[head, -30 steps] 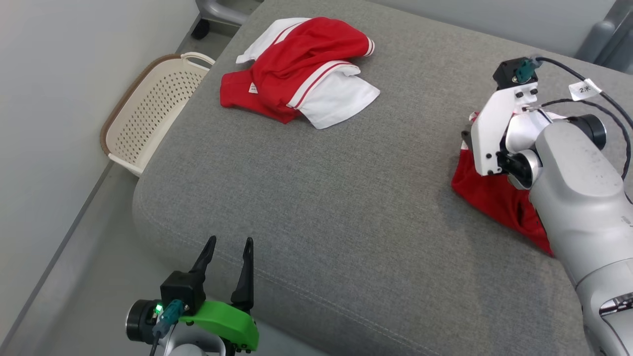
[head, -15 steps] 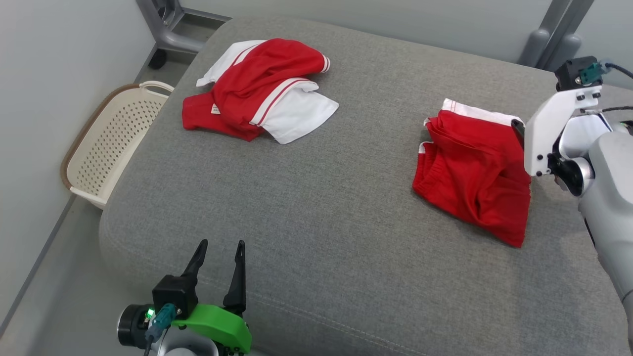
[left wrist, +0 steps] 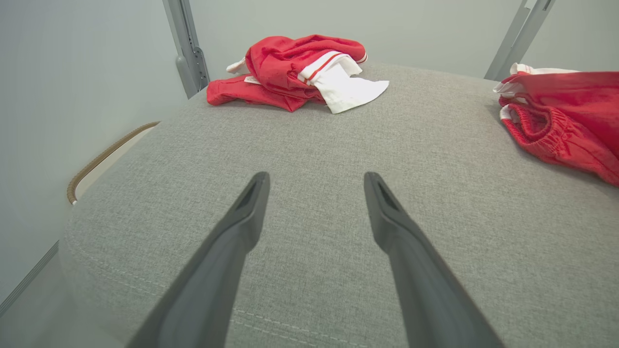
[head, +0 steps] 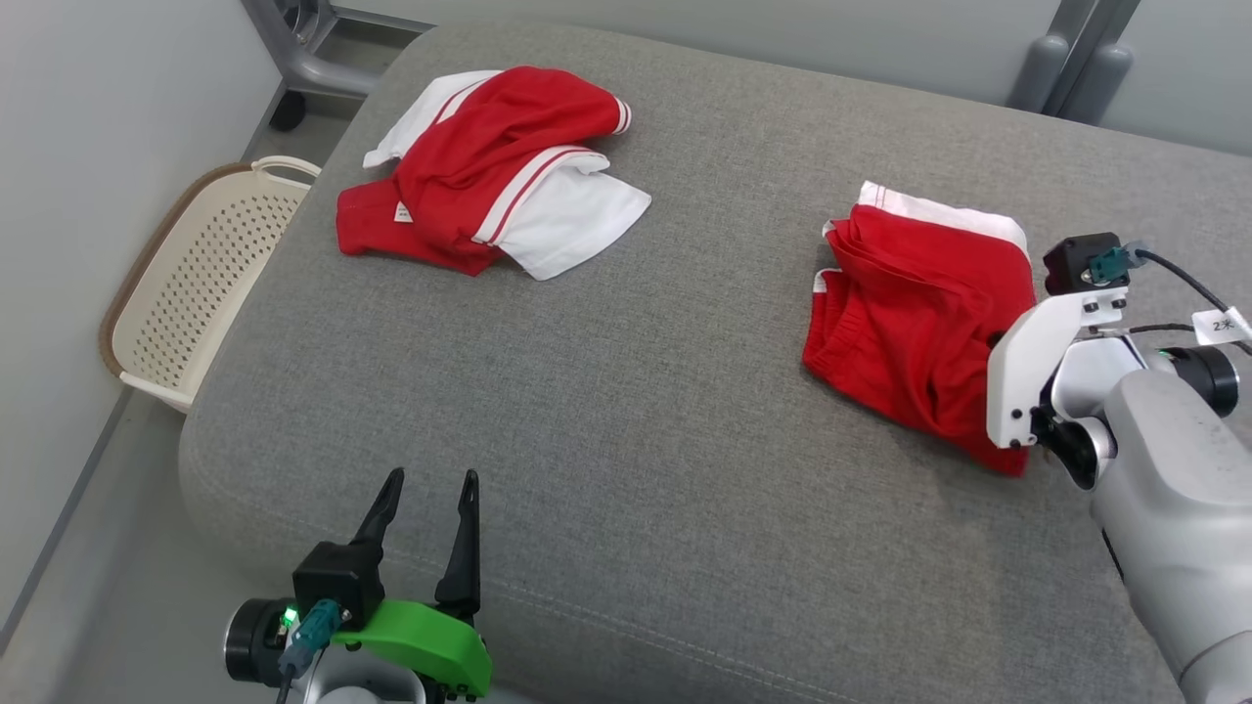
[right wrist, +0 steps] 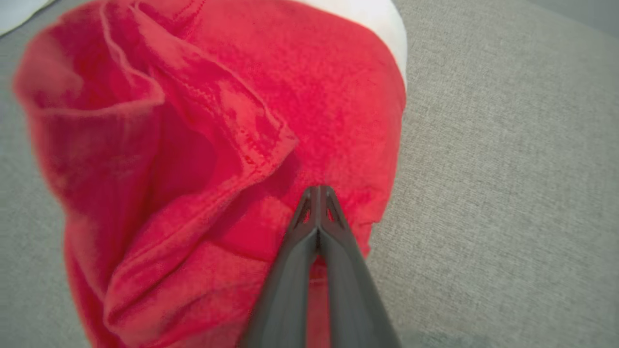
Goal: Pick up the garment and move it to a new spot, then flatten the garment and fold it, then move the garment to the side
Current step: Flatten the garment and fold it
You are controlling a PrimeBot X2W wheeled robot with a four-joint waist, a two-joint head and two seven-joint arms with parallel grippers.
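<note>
The garment [head: 915, 323], red shorts with a white band, lies crumpled on the right of the grey cushion [head: 636, 411]. It also appears at the right edge of the left wrist view [left wrist: 566, 121]. My right gripper [right wrist: 317, 191] is shut, its tips pressed together just over the garment [right wrist: 217, 145] near its edge. No cloth shows between the tips. In the head view the white right wrist [head: 1027, 372] covers the garment's near right corner and hides the fingers. My left gripper [head: 425, 489] [left wrist: 314, 181] stands open over the cushion's front edge, holding nothing.
A second heap of red and white clothing [head: 489, 166] [left wrist: 300, 67] lies at the cushion's far left. A cream perforated basket [head: 186, 284] stands on the floor left of the cushion. Grey metal posts [head: 1071, 49] rise behind, and a wall runs along the left.
The head camera has turned, shifting the whole picture. My right arm came down to the garment's near right corner and its jaws shut. The left gripper stayed open and still.
</note>
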